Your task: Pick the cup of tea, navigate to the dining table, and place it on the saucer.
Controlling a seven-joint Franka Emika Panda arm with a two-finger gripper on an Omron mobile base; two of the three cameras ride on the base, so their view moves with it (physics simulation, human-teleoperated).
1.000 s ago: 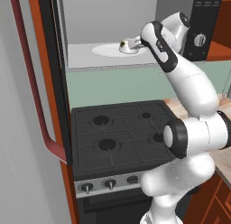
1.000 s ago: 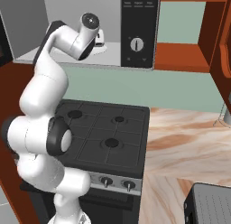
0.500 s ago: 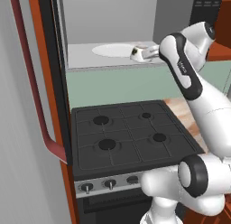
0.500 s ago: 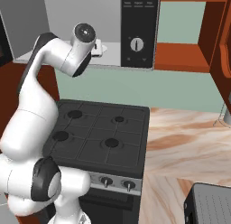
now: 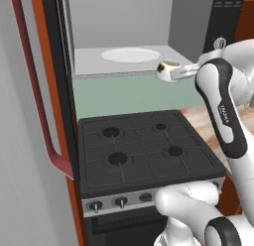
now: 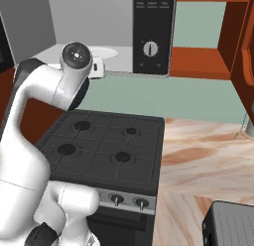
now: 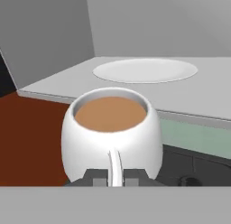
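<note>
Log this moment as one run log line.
phase: carry | gripper: shut on cup of tea handle | cup: upright, outside microwave, above stove

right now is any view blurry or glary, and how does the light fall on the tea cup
Hand view: sharp, no glare; the cup of tea is evenly lit, its belly shading softly toward the bottom, with the gripper shut on its handle. Left base view: slightly soft, the cup small, flat light on the stove. Right base view: clear, no strong shadows; a faint sheen on the arm's round joint.
</note>
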